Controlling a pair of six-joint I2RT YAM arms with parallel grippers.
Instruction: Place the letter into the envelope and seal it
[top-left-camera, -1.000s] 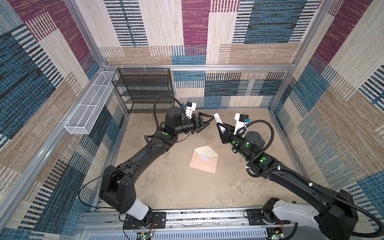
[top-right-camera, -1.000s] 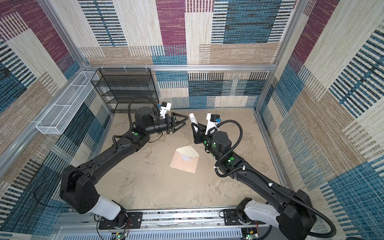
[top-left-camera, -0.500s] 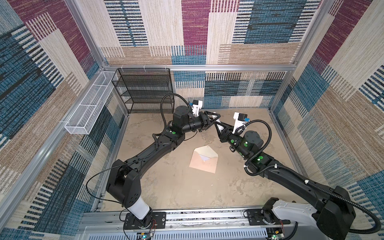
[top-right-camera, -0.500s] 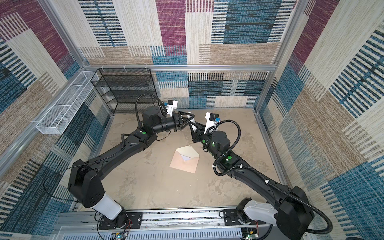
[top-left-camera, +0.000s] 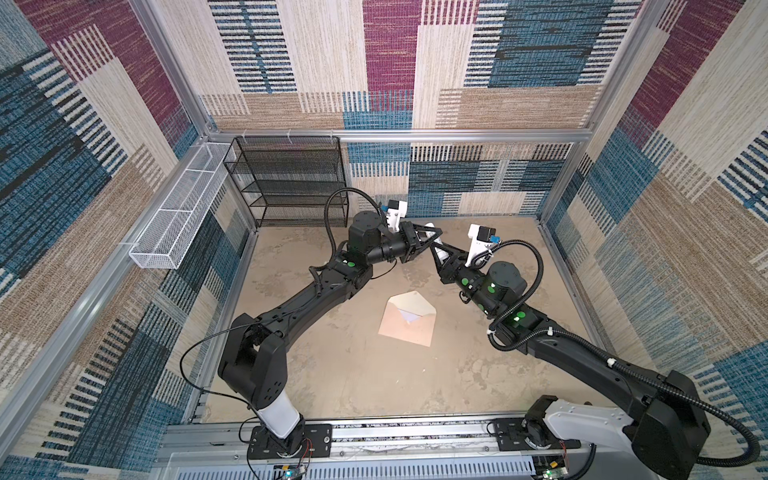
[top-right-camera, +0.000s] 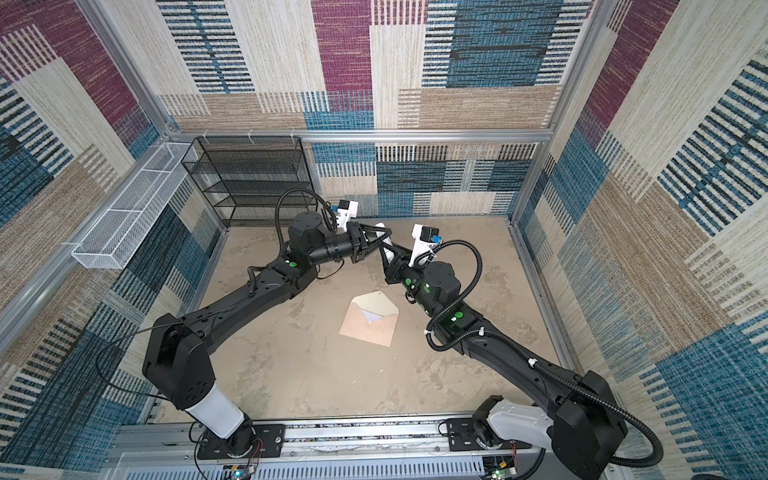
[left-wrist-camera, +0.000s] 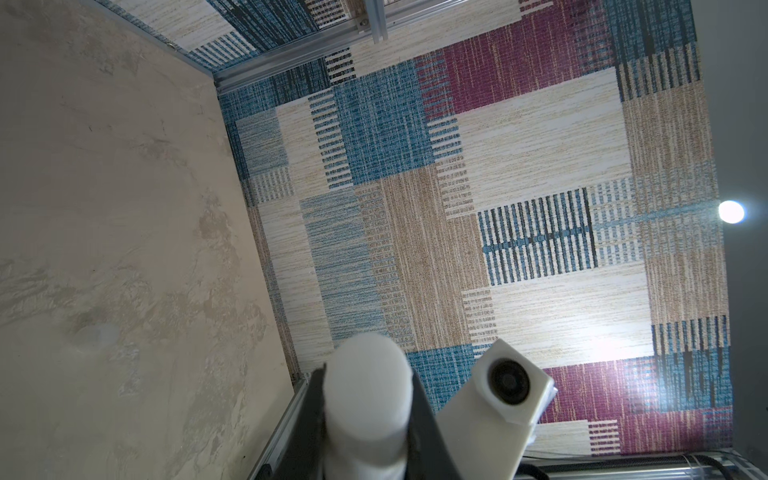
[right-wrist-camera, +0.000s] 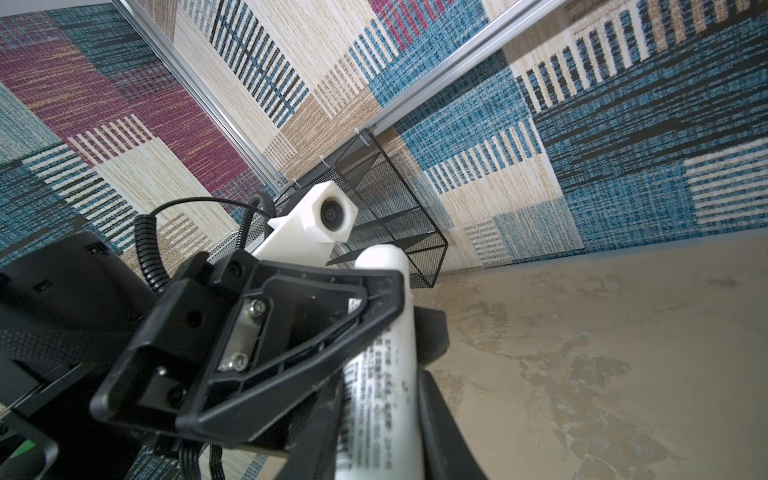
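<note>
The peach-tan envelope (top-left-camera: 409, 329) (top-right-camera: 368, 328) lies flat on the mottled beige table (top-left-camera: 332, 374). Its cream-lined triangular flap is open and points toward the back wall. A white corner of the letter (top-left-camera: 411, 318) (top-right-camera: 372, 318) shows in the envelope's mouth, just under the flap; the rest of it is tucked inside.

Both grippers meet behind the envelope on its flap side, raised off the table and well apart from the paper. The right gripper (top-left-camera: 439, 253) (top-right-camera: 387, 251) (right-wrist-camera: 382, 449) is clamped on a white cylindrical tube (right-wrist-camera: 382, 374) (left-wrist-camera: 368, 395) (top-left-camera: 432, 228). Its jaws press against the tube's printed body from both sides.

The left gripper (top-left-camera: 434, 237) (top-right-camera: 383, 237) (right-wrist-camera: 409, 307) reaches in from the envelope's far left. It has drawn its jaws narrow around the same tube, farther along toward the plain rounded end. In the right wrist view one black finger (right-wrist-camera: 291, 332) crosses in front of the tube and the other sits against its far side, so both grippers grip the tube at once. Neither gripper touches the envelope or the letter.
</note>
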